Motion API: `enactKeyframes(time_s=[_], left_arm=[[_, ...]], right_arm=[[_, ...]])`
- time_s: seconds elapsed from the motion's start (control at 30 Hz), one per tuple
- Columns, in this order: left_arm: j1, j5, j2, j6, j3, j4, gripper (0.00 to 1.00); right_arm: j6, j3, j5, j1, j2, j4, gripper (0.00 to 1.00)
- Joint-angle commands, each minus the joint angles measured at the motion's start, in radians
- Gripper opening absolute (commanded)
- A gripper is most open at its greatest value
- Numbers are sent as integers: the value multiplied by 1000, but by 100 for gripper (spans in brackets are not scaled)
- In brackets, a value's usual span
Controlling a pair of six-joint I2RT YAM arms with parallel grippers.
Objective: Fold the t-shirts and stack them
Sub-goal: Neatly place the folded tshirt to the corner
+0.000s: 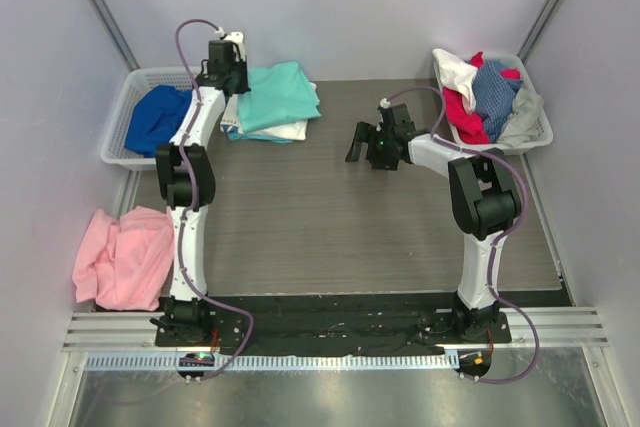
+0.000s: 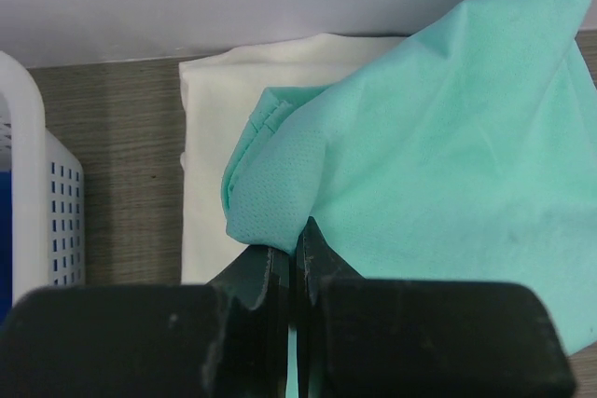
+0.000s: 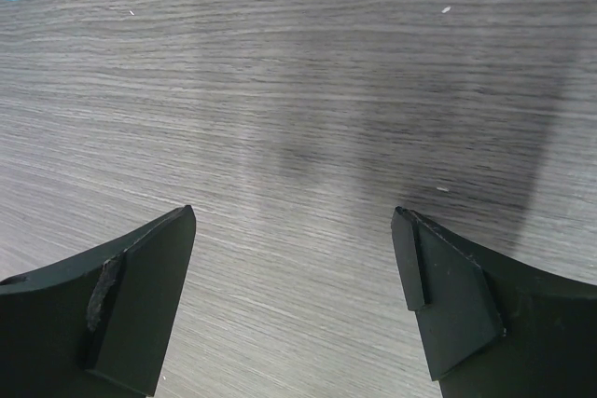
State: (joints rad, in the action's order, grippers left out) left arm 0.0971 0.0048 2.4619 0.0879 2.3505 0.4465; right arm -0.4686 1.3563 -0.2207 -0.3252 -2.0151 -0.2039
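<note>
T-shirt (image 2: 438,156), mint-green, pinched in left jaws, right jaws spread

I'm driving from afar in a robot lab cell: plain pale wall panels (image 1: 350,7) box in a wood-grain table (image 1: 330,217). The left arm (image 1: 190,182) and right arm (image 1: 480,202) are bolted to a black base plate (image 1: 330,325) on aluminium rails (image 1: 110,327).
</note>
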Motion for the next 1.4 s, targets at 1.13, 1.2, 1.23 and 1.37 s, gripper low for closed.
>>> enactKeyframes(time_s=[1.13, 1.2, 1.23, 1.37], left_arm=[[-57, -9, -49, 45, 18, -104, 100], [-54, 29, -75, 67, -8, -111, 100], [-50, 40, -90, 85, -16, -112, 100], [-10, 64, -185, 119, -56, -108, 100]], right_arm=[[-2, 14, 1, 2, -51, -6, 96], [4, 4, 20, 3, -37, -6, 96], [7, 1, 26, 2, -21, -6, 96], [25, -3, 61, 0, 44, -22, 96]])
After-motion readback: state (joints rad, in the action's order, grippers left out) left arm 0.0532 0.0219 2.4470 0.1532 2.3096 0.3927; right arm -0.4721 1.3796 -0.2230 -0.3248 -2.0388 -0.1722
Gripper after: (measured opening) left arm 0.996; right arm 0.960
